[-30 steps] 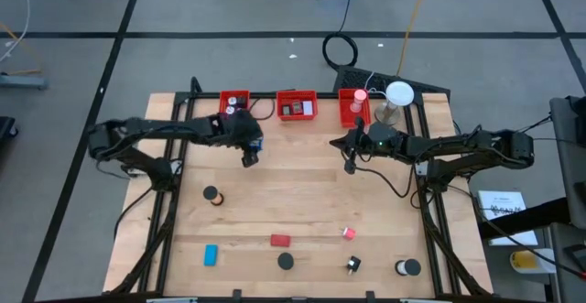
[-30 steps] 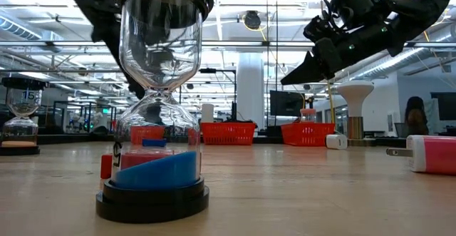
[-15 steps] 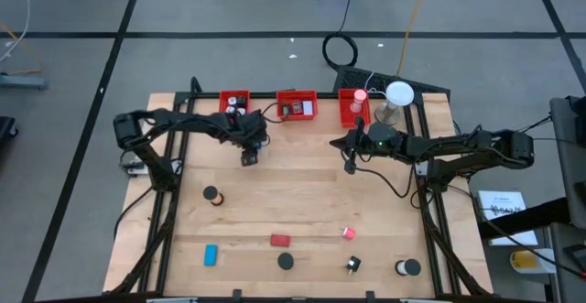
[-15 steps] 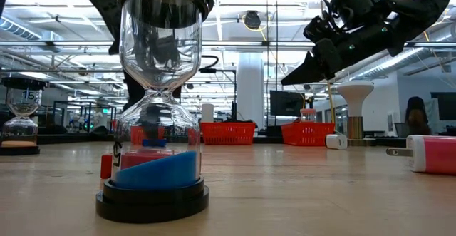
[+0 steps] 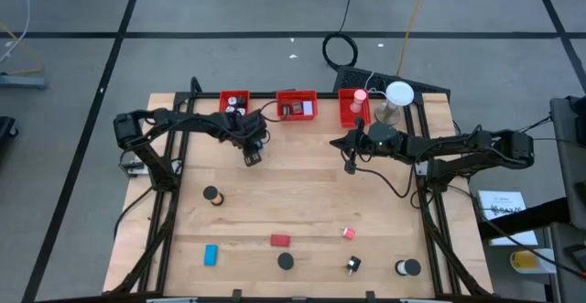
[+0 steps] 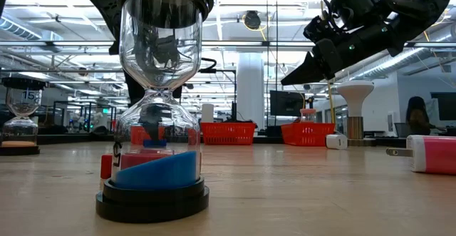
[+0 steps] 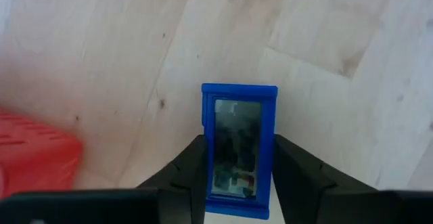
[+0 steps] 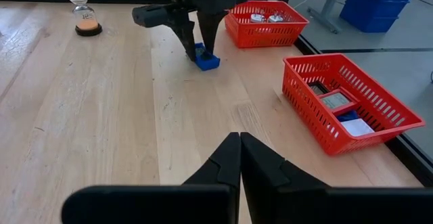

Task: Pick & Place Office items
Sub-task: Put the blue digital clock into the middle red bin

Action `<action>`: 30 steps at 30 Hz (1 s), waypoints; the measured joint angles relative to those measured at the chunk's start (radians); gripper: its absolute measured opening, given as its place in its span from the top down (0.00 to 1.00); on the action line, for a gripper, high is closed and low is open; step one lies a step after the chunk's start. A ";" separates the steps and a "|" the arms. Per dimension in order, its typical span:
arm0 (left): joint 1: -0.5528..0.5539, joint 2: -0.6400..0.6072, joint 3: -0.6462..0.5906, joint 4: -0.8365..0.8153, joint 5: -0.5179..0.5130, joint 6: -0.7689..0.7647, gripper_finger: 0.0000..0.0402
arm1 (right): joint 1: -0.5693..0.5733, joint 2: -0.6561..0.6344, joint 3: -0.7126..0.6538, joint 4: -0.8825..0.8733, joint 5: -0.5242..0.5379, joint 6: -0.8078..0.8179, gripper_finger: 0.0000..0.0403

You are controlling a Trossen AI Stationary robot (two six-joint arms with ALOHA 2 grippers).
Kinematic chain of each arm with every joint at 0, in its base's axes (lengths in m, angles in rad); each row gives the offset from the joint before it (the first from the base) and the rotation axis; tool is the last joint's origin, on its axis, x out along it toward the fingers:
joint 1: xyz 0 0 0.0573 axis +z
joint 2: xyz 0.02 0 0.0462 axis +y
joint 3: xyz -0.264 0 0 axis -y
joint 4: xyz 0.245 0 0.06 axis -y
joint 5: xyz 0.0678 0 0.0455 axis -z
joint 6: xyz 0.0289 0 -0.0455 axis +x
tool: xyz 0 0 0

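A small blue block with a dark glassy face lies flat on the wooden table, just in front of the left red bin. The right wrist view shows the same block. My left gripper points steeply down and is shut on it. My right gripper hangs shut above the table's far right part, holding nothing. Other office items lie toward the near edge: a blue block, a red block, a pink bit and a black clip. My left gripper pinches the blue block's two long sides between its two fingers, at the block's end nearer the wrist. The fingers come from above, slanting steeply down, and lie along the block. The block rests flat on the table.
Three red bins stand along the far edge, and a white round lamp is at the far right. An hourglass with blue sand stands close in the low view. Black-topped hourglasses dot the table.
My left arm has raised its elbow, and its gripper has sunk toward the table and tipped more steeply down over the blue block. The block stays where it was. My right arm has kept still.
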State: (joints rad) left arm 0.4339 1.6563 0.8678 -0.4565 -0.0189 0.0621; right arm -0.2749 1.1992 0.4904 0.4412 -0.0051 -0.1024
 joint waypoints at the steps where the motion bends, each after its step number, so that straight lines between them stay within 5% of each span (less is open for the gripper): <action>1: 0.000 0.001 0.008 -0.006 0.011 -0.025 0.68 | 0.000 0.000 0.000 0.000 0.000 0.000 0.99; 9: 0.000 0.002 0.123 -0.022 0.025 -0.267 0.66 | 0.000 0.000 0.000 0.000 0.000 -0.012 0.99; 17: -0.045 0.003 0.053 0.186 0.042 -0.625 0.67 | 0.000 0.000 0.000 0.000 0.000 -0.012 0.99; 30: 0.030 -0.001 0.177 0.306 -0.038 -0.723 0.66 | 0.000 0.000 0.000 0.000 0.000 -0.011 0.99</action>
State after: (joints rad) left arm 0.4636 1.6558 1.0450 -0.1508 -0.0574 -0.6609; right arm -0.2752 1.1992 0.4900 0.4408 -0.0051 -0.1139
